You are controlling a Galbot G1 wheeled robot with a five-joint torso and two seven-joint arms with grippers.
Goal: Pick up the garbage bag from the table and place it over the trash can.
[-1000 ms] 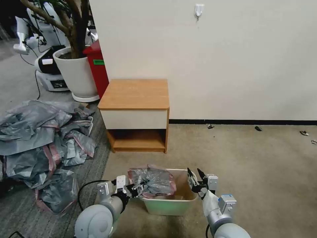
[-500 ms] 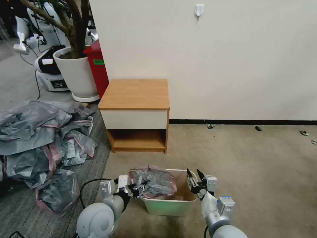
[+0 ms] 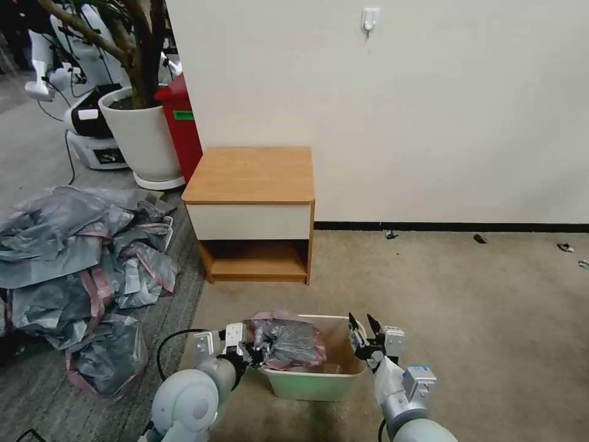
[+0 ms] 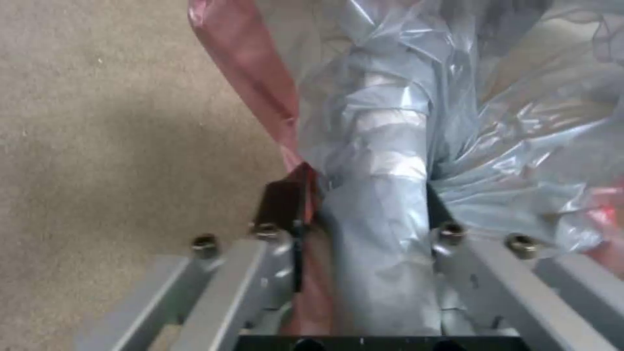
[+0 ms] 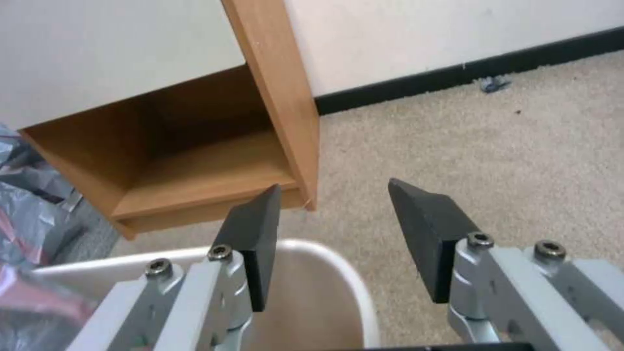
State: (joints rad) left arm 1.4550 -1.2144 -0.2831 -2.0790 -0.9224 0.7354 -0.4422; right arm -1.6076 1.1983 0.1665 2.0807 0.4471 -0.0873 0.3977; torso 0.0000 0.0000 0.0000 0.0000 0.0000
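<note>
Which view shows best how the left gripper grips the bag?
The left wrist view: the left gripper is shut on a bunched fold of the bag. The head view shows the bag over the can's left side; the right wrist view catches just its edge.

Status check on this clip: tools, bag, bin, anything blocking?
Left tool shut on garbage bag, bunched over trash can left side. Right tool open at right rim. Nothing blocking.

Light grey rounded arms; the left hand (image 3: 256, 354) and right hand (image 3: 363, 325) have silver linkage bars, dark screws, black fingers (image 5: 253, 239), and a black cable (image 3: 169, 344).
</note>
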